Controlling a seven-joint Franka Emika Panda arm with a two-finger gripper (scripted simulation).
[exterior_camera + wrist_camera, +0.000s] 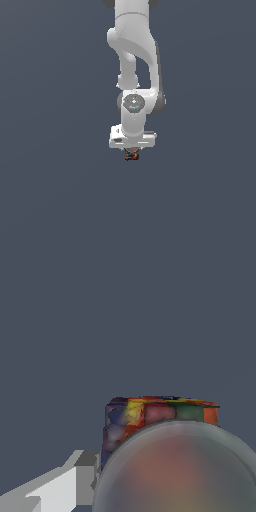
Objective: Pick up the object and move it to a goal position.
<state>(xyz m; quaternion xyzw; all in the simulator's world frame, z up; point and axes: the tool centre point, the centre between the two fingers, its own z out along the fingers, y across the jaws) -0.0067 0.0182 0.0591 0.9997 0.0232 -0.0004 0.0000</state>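
The object [131, 156] is a tiny can with a dark label speckled red, yellow and blue, and it sits directly under the white hand of my gripper [131, 152]. In the wrist view the object [160, 416] looms very close, its greyish round top filling the frame's lower part. One white and grey finger [75, 483] presses against the can's side; the other finger is out of frame. The gripper looks shut on the can.
A plain dark grey-blue surface fills both views around the arm [135, 60]. No other objects, containers or edges show.
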